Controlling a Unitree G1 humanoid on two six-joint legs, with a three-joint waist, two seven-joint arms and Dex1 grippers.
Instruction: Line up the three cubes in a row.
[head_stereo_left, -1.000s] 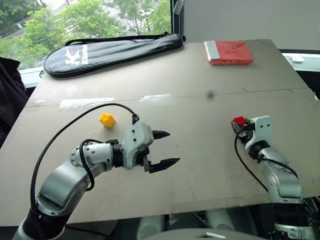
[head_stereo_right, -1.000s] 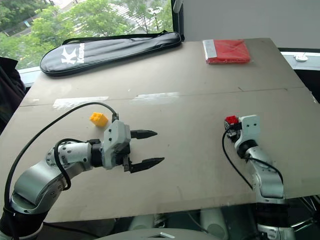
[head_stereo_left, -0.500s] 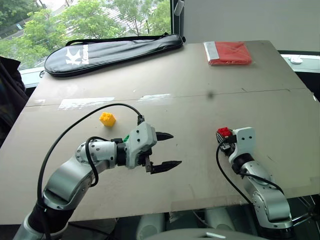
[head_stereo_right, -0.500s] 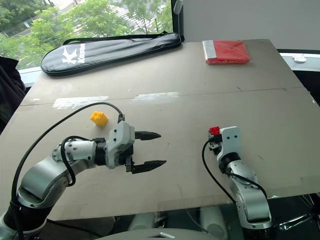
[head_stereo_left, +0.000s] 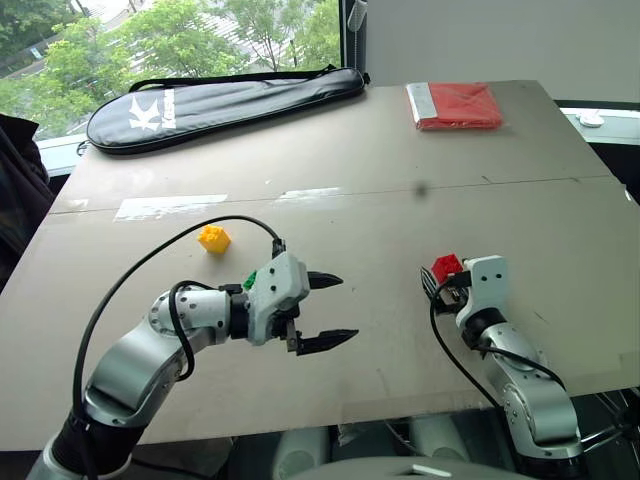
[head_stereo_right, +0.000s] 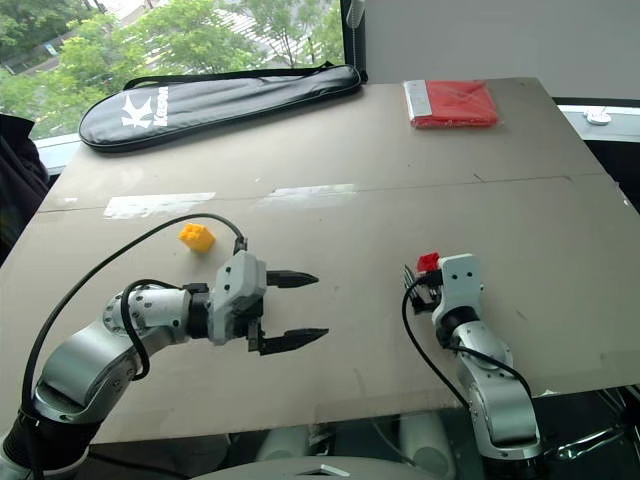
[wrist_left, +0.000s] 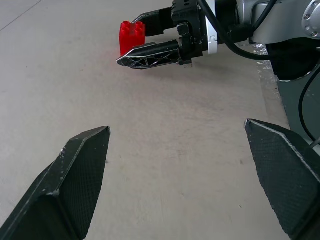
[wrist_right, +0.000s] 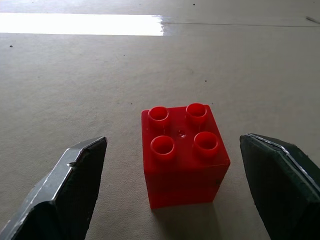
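A red cube (wrist_right: 184, 152) stands studs-up on the table between the spread fingers of my right gripper (head_stereo_left: 441, 276), which is open and touches neither side of it. Near the table's left, a yellow cube (head_stereo_left: 213, 239) lies by itself. Just in front of it, a green cube (head_stereo_left: 250, 280) peeks out from behind my left gripper's white body. My left gripper (head_stereo_left: 336, 309) is open and empty, pointing right across the table toward the red cube (wrist_left: 132, 36).
A black racket bag (head_stereo_left: 225, 100) lies along the far left edge of the table (head_stereo_left: 400, 210). A flat red folded packet (head_stereo_left: 455, 105) rests at the far right. A dark garment (head_stereo_left: 15, 190) hangs off the left side.
My right gripper carried the red cube left and nearer, then opened, leaving it standing on the table. The left arm has barely moved.
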